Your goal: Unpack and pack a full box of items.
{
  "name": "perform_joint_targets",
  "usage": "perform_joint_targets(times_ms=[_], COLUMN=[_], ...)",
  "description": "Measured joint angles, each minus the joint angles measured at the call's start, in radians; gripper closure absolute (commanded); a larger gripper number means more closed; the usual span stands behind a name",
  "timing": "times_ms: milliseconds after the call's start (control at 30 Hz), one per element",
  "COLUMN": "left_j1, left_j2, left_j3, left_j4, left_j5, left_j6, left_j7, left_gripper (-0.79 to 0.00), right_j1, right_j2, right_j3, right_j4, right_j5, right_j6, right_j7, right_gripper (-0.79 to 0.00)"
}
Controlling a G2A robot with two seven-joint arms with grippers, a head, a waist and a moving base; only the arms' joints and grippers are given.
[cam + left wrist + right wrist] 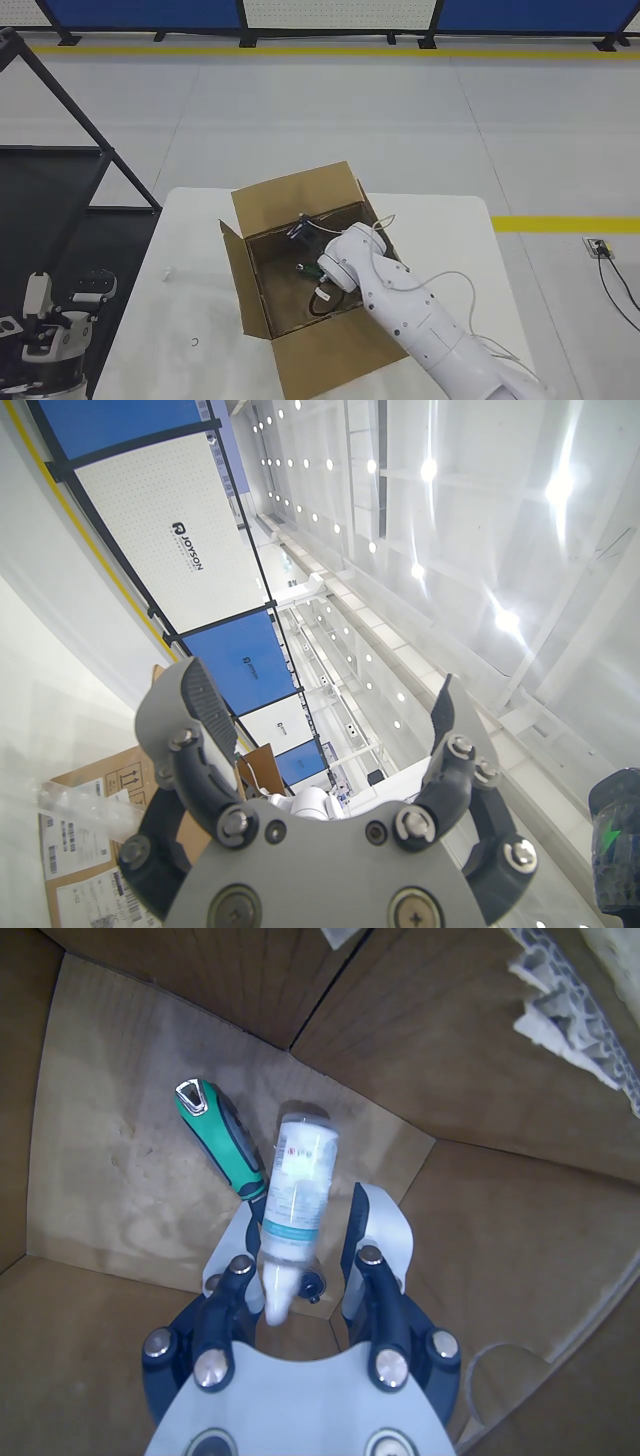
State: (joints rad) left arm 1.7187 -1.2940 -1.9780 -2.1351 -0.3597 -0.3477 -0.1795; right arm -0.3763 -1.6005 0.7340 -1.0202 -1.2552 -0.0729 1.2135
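Right pincer (303,1203): inside the box (100,1153), low over its floor. The jaws are partway open and straddle the bottle. One finger lies against it and the other shows a gap, so we judge nothing is clamped.
Bottle (300,1168): white plastic and tilted, between the jaws, with its nozzle end toward the wrist and its base toward the box floor.
Handling: we judge it light, smooth-walled and a little squeezable. The round body could roll or slip, and the tapered nozzle offers poor purchase.
Where to hold: we would close across the straight, labelled body near its middle, firmly but without crushing.
Green-handled tool (220,1143): on the box floor just beside the bottle; we cannot tell whether they touch. It looks stiff, and we guess it is the heavier of the two.
Box: flaps open, standing on the white tabletop (200,300).
Left pincer (322,677): well apart from the box, jaws spread wide and holding nothing.
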Motion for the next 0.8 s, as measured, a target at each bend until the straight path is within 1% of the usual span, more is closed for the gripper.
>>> perform_joint_targets(times_ms=[100, 267, 367, 433, 467, 500, 567, 667, 700, 800], left_j1=[0.0, 0.0, 0.0, 0.0, 0.0, 0.0, 0.0, 0.0, 0.0, 0.0], left_j2=[0.0, 0.0, 0.0, 0.0, 0.0, 0.0, 0.0, 0.0, 0.0, 0.0], left_j3=[0.0, 0.0, 0.0, 0.0, 0.0, 0.0, 0.0, 0.0, 0.0, 0.0], left_j4=[0.0, 0.0, 0.0, 0.0, 0.0, 0.0, 0.0, 0.0, 0.0, 0.0], left_j5=[0.0, 0.0, 0.0, 0.0, 0.0, 0.0, 0.0, 0.0, 0.0, 0.0], left_j6=[0.0, 0.0, 0.0, 0.0, 0.0, 0.0, 0.0, 0.0, 0.0, 0.0], left_j7=[0.0, 0.0, 0.0, 0.0, 0.0, 0.0, 0.0, 0.0, 0.0, 0.0], left_gripper=[-0.785, -0.785, -0.785, -0.785, -0.785, -0.785, -0.785, -0.785, -0.785, -0.785], right_j1=[-0.008, -0.032, -0.073, -0.118, -0.143, -0.18, -0.242, -0.359, -0.406, -0.509], right_j2=[0.003, 0.011, 0.025, 0.04, 0.048, 0.058, 0.075, 0.099, 0.108, 0.123], right_j3=[0.013, 0.039, 0.069, 0.1, 0.115, 0.137, 0.174, 0.24, 0.266, 0.326], right_j4=[-0.011, -0.061, -0.147, -0.236, -0.281, -0.348, -0.458, -0.653, -0.728, -0.896], right_j5=[-0.007, -0.026, -0.05, -0.079, -0.093, -0.111, -0.138, -0.167, -0.169, -0.152], right_j6=[-0.005, -0.006, -0.006, -0.004, -0.005, -0.009, -0.017, -0.038, -0.047, -0.064], right_j7=[0.002, 0.005, 0.013, 0.023, 0.028, 0.036, 0.047, 0.053, 0.048, 0.031], right_gripper=[-0.391, -0.449, -0.545, -0.517, -0.517, -0.539, -0.785, -0.785, -0.785, -0.785])
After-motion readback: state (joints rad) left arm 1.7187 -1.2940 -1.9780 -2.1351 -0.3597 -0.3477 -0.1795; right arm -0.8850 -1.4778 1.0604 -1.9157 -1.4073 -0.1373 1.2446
